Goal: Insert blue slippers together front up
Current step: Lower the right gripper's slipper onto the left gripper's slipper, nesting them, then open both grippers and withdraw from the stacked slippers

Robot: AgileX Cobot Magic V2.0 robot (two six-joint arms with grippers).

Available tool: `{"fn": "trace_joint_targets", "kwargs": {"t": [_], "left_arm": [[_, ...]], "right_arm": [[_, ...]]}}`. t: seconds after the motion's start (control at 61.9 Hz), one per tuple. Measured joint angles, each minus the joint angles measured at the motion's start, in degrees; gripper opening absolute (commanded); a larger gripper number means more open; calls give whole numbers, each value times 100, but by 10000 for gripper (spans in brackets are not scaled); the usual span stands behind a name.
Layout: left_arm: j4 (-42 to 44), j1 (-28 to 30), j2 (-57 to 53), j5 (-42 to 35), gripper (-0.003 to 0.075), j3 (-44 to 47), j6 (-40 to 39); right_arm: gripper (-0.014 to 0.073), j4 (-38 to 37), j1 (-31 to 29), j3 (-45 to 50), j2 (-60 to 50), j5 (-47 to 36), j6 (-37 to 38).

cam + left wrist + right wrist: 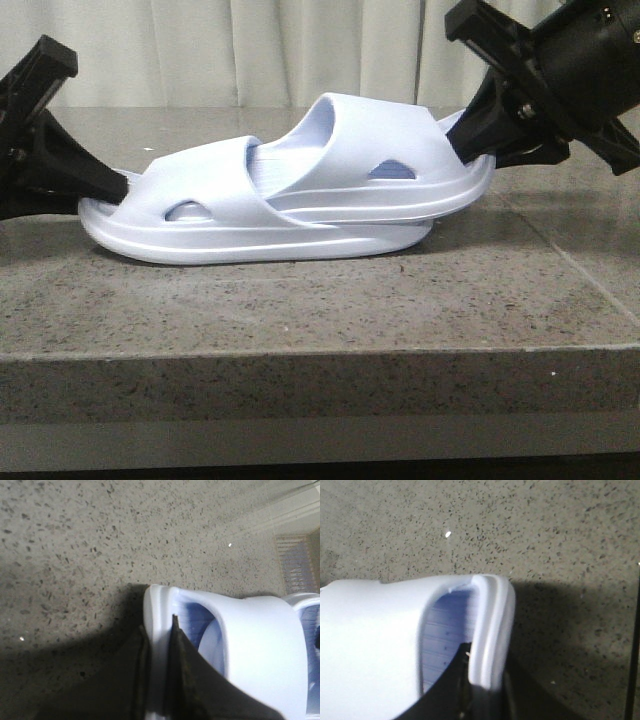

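Observation:
Two pale lavender-blue foam slippers lie nested on the stone table. The lower slipper (230,225) rests on the table with its strap at the left. The upper slipper (380,160) is pushed in under that strap, its right end raised. My left gripper (118,184) is shut on the left end rim of the lower slipper (159,645). My right gripper (478,138) is shut on the right end rim of the upper slipper (490,630), one finger inside, one outside.
The grey speckled stone table (320,300) has its front edge close to the camera. A pale curtain (250,50) hangs behind. A seam in the stone (570,250) runs at the right.

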Motion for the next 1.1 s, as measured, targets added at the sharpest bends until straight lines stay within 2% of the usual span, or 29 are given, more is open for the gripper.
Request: {"fn": "trace_joint_targets", "kwargs": {"t": [0.113,0.194,0.404,0.533,0.679,0.921,1.099], "left_arm": [[0,0,0,-10,-20,0,0],[0,0,0,-10,-20,0,0],[0,0,0,4,-20,-8,0],[-36,0,0,118,-20,-12,0],[-36,0,13,270,-20,-12,0],[-138,0,26,297,-20,-12,32],[-386,0,26,307,-20,-12,195]], "right_arm": [[1,-1,3,0,0,-8,5],[73,-13,3,0,0,-17,5],[394,-220,-88,0,-85,170,5],[534,-606,-445,2,-272,606,5],[566,-1163,-1170,12,-493,1230,5],[562,-1441,-2557,12,-914,1997,5],[562,-1483,-2887,12,-1172,2246,-76]]}}
